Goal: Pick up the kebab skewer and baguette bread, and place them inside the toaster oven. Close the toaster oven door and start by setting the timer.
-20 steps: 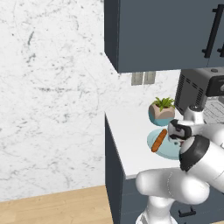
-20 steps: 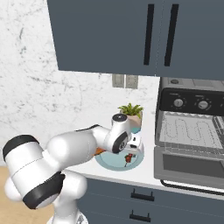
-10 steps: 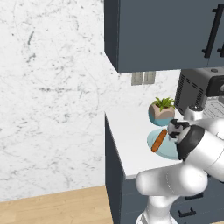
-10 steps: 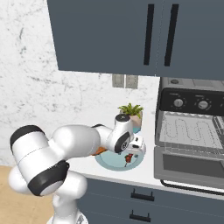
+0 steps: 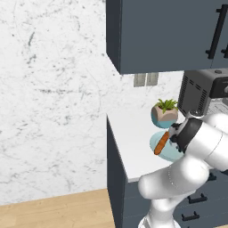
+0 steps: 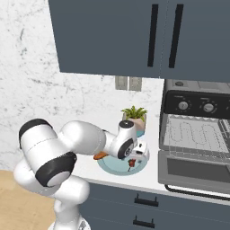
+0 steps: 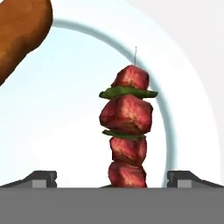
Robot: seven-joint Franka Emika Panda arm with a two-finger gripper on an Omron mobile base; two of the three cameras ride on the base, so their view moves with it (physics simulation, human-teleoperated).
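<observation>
The kebab skewer (image 7: pixel 127 131), red chunks with green slices between, lies on a light-blue plate (image 7: pixel 52 113) straight ahead of my gripper (image 7: pixel 114 178). The fingertips (image 7: pixel 41 177) stand wide apart, one on each side of the skewer's near end, open and not touching it. From the right base view, the gripper (image 6: pixel 137 154) hangs low over the plate (image 6: pixel 114 165), just above the kebab skewer (image 6: pixel 131 164). The baguette bread (image 6: pixel 99 156) lies on the plate's left part, and its end (image 7: pixel 19 30) shows nearby. The toaster oven (image 6: pixel 197 130) stands to the right, its door (image 6: pixel 193 170) folded down.
A potted plant (image 6: pixel 134 117) stands behind the plate, near the wall outlets (image 6: pixel 128 83). Dark blue upper cabinets (image 6: pixel 134 36) hang overhead. The counter edge (image 5: pixel 116 151) drops off at the left. My arm's elbow (image 5: pixel 200 138) covers the plate's right side in the left base view.
The hand has sunk a little toward the plate and kebab. The elbow has risen. Plate, baguette and oven have not moved.
</observation>
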